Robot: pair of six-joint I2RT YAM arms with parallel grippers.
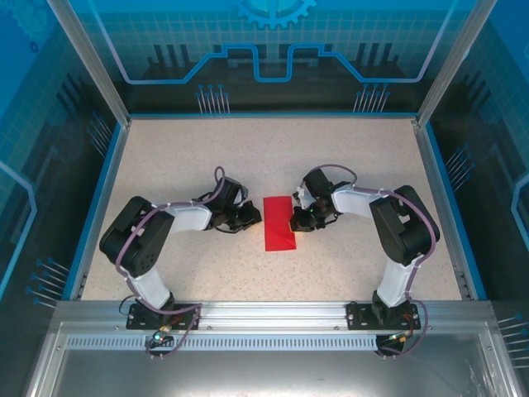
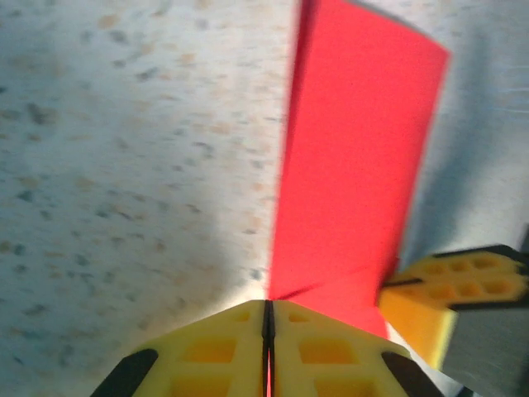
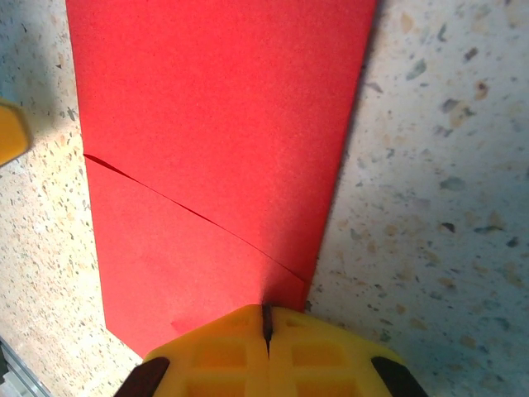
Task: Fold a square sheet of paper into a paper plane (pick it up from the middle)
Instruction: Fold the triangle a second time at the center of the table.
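Top external view has the folded red paper (image 1: 279, 223) lying mid-frame on the table (image 1: 165, 149), left gripper (image 2: 267, 308) nearly shut just beside its edge, right gripper (image 3: 266, 313) closed at a corner; it looks light, floppy and easily creased, so it is best pinched mid-edge.

Beige speckled stone-look counter (image 1: 207, 273) lying flat, a thin blue rim (image 1: 97, 198) running round it. Translucent blue wall panels (image 1: 273, 50), printed with circuit lines and a gear, standing behind and at both sides. Silver aluminium posts (image 1: 87, 62) framing them. Slotted silver rail (image 1: 273, 313) crossing the near edge. Light falling evenly.
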